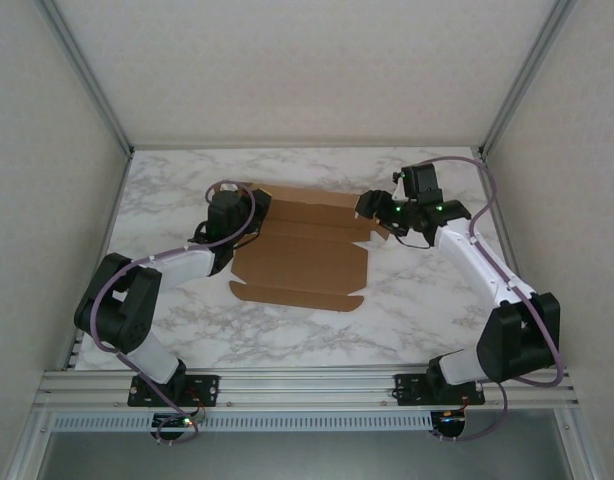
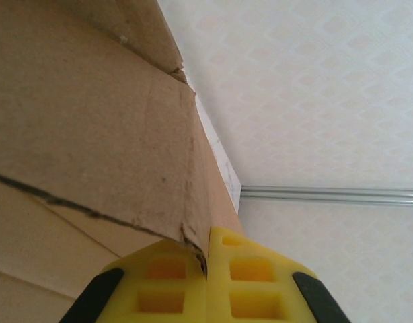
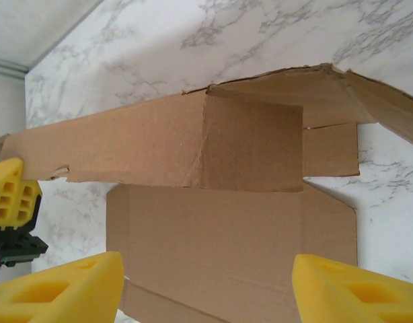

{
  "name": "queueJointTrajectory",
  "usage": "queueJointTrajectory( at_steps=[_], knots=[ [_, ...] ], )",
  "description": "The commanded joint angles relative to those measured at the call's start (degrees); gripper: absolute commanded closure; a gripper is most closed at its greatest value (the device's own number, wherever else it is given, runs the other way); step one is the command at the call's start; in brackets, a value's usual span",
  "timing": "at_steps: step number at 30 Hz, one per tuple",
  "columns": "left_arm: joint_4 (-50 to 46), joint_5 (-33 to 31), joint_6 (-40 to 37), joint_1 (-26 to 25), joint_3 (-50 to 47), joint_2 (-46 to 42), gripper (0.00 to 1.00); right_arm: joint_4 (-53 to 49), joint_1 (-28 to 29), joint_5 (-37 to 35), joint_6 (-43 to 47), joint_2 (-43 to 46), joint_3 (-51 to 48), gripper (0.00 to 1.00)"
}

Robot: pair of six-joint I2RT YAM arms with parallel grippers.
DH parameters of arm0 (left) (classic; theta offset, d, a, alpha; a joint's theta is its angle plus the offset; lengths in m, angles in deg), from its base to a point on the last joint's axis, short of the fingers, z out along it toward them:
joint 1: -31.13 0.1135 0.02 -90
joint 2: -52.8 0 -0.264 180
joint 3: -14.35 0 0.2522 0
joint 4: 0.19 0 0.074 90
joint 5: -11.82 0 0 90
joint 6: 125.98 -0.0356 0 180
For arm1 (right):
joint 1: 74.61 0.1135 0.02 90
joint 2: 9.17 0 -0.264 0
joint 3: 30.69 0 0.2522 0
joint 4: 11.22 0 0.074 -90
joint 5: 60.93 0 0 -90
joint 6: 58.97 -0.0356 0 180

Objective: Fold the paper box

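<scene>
A: Where's the paper box (image 1: 302, 262)?
B: Middle of the marble-look table (image 1: 427, 310), between the two arms. Its long axis runs left-right. The far flap looks lifted and the near flap curls up a bit.
A: Left gripper (image 2: 208, 259)?
B: Clamped on the left end of the far flap. The yellow pads (image 2: 260, 276) are pressed together with the cardboard edge pinched in the seam.
A: Right gripper (image 3: 206, 286)?
B: Jaws wide, nothing in them. It's at the box's far right corner, and the sheet lies ahead of and below its fingers.
A: Which arm for the next fold?
B: My guess is the right. It's free and nearest the unheld end of that flap.
A: Material?
B: Plain brown corrugated board, matte and unprinted. Die-cut tabs, straight creases, slightly ragged edges. It's thin, so it probably buckles if pushed off a crease.
</scene>
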Motion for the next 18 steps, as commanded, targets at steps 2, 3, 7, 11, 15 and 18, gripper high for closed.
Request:
queueJointTrajectory(
  at_steps=[2, 3, 7, 11, 15, 18],
  knots=[
    [0.8, 1.4, -0.2, 0.3, -2.1, 0.6, 1.0, -2.6, -0.1, 1.6, 2.3, -3.7, 6.1, 0.33],
    [0.8, 1.2, -0.1, 0.3, -2.2, 0.6, 1.0, -3.0, -0.1, 1.1, 2.3, -4.3, 6.6, 0.33],
    [1.0, 0.6, 0.4, 0.2, -3.3, 0.4, 1.0, -3.5, -0.1, 1.0, 1.6, -7.4, 8.4, 0.33],
    [0.9, 0.4, 0.4, 0.2, -3.8, 0.4, 1.0, -3.9, 0.0, 1.5, 1.0, -9.8, 9.4, 0.33],
    [0.3, 0.8, -0.1, 0.2, -2.8, 0.9, 1.0, -3.2, -0.1, 1.7, 0.9, -11.5, 10.2, 0.34],
    [-0.1, 1.2, -0.1, 0.2, -2.0, 1.2, 1.0, -2.9, -0.2, 2.1, 0.4, -13.4, 11.4, 0.34]
  ],
)
